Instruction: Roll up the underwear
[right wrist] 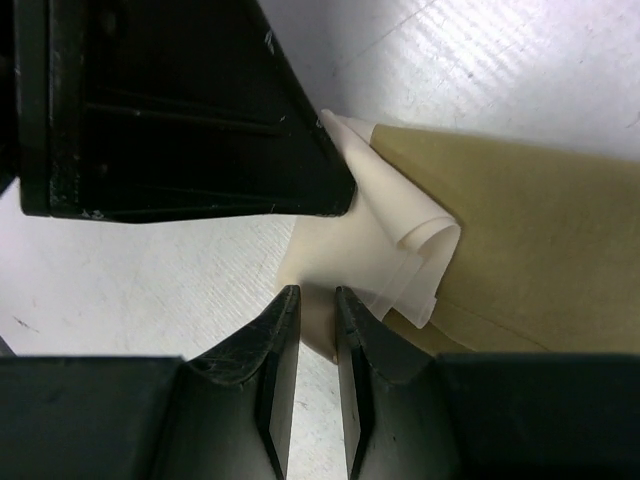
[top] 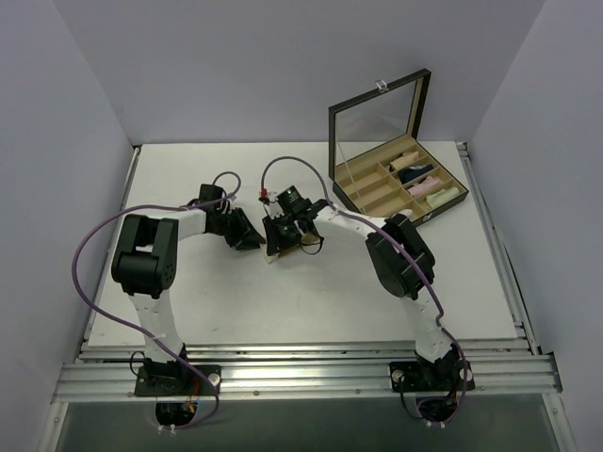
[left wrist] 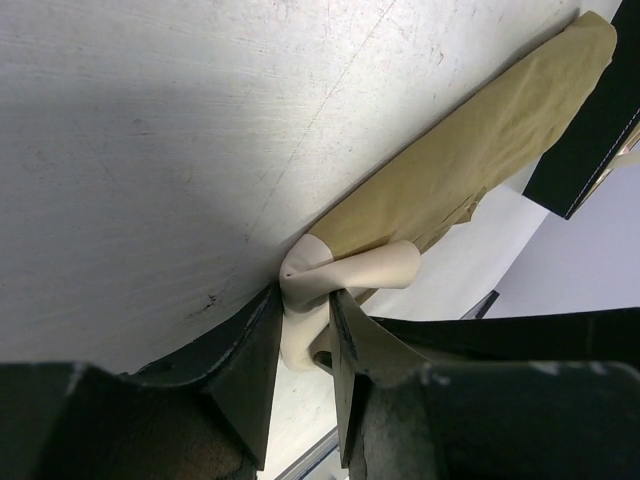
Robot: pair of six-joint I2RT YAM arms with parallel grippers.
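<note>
1. The briefs [left wrist: 480, 150] lie folded on the table [left wrist: 150, 150], between your grippers.
2. Your left gripper [left wrist: 305, 330] pinches the pale band [left wrist: 350, 270]; hold firm.
3. Your right gripper [right wrist: 312, 300] sits nearly shut at that band, grip unclear; seat it before rolling.

I am finding nothing to read here — no text, label, brand, number or sign is showing clearly enough in any of my views.
</note>
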